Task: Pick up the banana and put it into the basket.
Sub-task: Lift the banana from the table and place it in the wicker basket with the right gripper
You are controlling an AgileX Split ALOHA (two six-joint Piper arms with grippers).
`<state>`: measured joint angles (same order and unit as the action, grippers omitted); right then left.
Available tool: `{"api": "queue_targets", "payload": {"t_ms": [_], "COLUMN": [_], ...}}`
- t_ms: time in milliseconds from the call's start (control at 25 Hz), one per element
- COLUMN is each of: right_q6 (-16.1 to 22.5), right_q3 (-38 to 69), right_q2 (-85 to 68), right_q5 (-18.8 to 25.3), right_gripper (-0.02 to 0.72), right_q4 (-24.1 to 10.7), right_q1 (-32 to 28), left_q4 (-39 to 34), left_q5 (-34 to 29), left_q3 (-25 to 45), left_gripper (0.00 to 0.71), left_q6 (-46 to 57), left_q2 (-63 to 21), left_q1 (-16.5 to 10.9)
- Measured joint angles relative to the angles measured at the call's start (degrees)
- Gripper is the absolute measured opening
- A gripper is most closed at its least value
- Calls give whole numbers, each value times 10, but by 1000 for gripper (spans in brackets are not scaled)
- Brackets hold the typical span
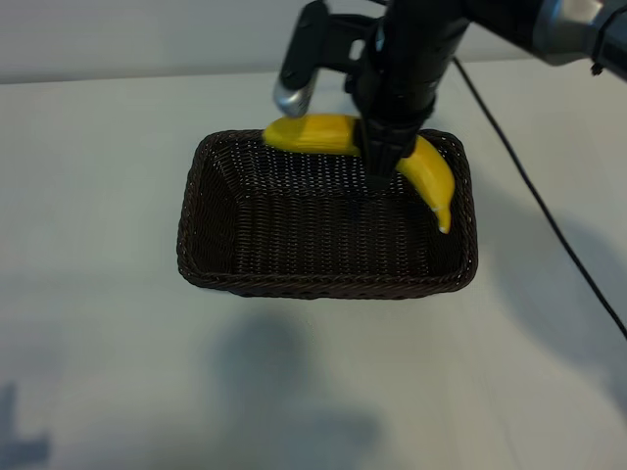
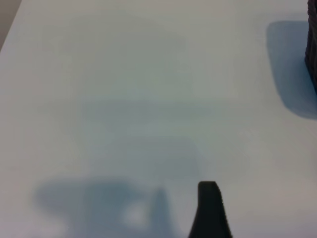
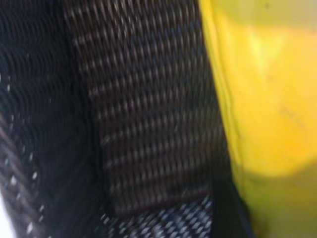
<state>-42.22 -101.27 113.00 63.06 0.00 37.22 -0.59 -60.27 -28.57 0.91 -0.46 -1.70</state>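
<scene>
The right gripper (image 1: 377, 162) hangs over the far side of the basket (image 1: 323, 284), pointing mostly down. It's clamped on the banana (image 1: 313, 134), fingers around the middle of the fruit. The banana is bright yellow & curved. It sits up in the air at the basket's far rim, w/ one end sticking out past the gripper to the left in the exterior view, & the pointy tip (image 1: 444, 225) dipping down inside the basket near the right wall. It isn't lying on the basket floor.

The basket is dark brown, woven, w/ rounded corners & sloped sides. It sits on the white table (image 1: 98, 294). Its inside is bare weave. A thin black cable (image 1: 549, 220) runs across the table to the right of the basket.

In the right wrist view the banana (image 3: 267, 99) fills one side, very close, & the brown basket weave (image 3: 143, 109) fills the rest.

The left gripper isn't in the exterior view. In the left wrist view just one dark fingertip (image 2: 209, 208) shows over the white table (image 2: 124, 99), & a bit of the basket edge (image 2: 312, 44) pokes in at the side, well apart from it. The left gripper's jaws stand apart & hold nothing.
</scene>
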Motion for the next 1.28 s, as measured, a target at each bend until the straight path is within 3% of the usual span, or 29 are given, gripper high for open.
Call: {"api": "queue_targets", "payload": {"t_ms": [160,280,600,1280], "right_q6": [-12,-15,-19,-11], "right_q3": [0,0,-2,-2], "right_q2": [6,21,73,108], "right_q5": [-45,-56,-69,-74], "right_gripper": [425,425,425,425], "right_q4": [-5,-9,-32,-33], "right_q1": [15,18,18,18], "left_q4": [0,0,0,6], "left_q5": [0,0,0,0], "left_q3": [0,0,0,0], "left_gripper": [548,548,548,548], "left_q6": [0,-1,-1,-1], "left_q2": [0,0,0,0], "left_q1": [0,0,0,0]}}
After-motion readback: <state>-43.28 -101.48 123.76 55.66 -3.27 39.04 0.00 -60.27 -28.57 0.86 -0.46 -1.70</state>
